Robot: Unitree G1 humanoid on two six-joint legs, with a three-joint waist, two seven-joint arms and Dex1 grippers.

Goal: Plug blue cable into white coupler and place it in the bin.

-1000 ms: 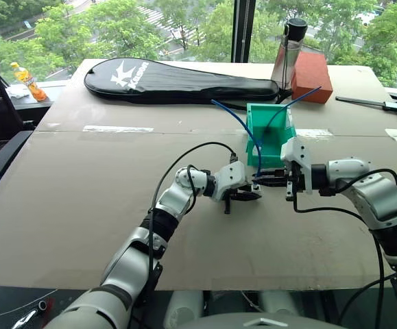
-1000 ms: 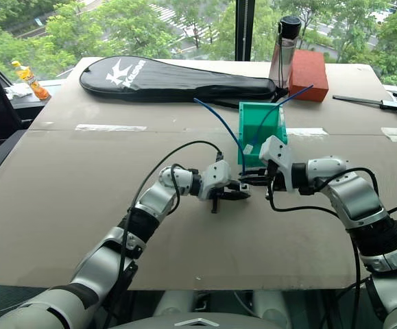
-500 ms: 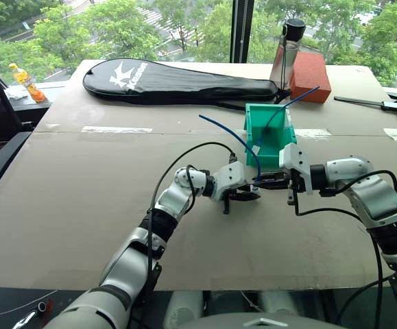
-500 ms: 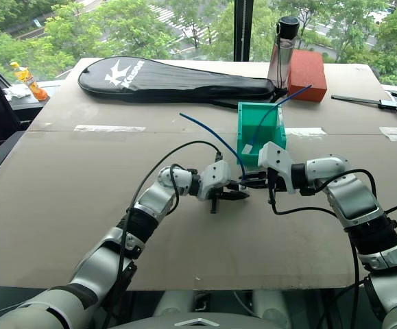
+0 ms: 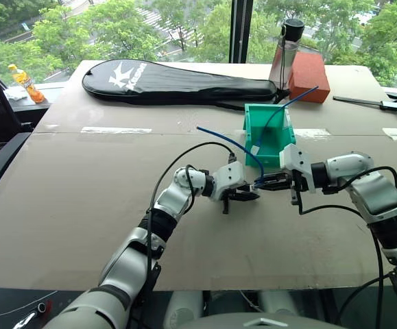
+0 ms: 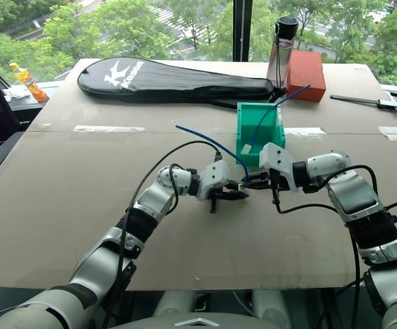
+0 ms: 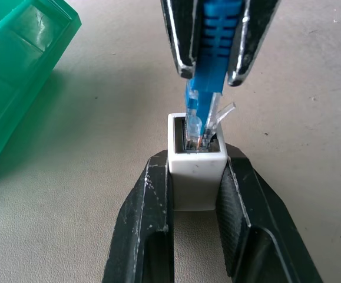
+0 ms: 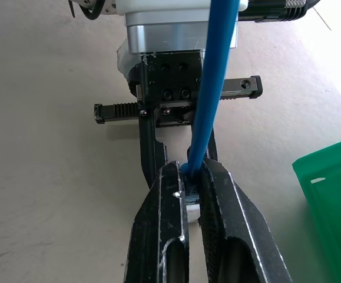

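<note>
Now two grippers meet: left gripper (image 7: 197, 194) pinches one white coupler (image 7: 197, 171), right gripper (image 7: 214, 73) one blue cable (image 7: 214, 35)

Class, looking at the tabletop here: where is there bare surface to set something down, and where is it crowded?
Free: the wide stretch of table left of the left gripper, below the black racket bag; also the near strip. Crowded: centre right, where both grippers meet, the right gripper on the blue cable, beside the bin, bottle and brick.

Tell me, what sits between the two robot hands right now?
The white coupler with the blue cable's clear plug entering its socket, seen in the left wrist view; no bare gap.
</note>
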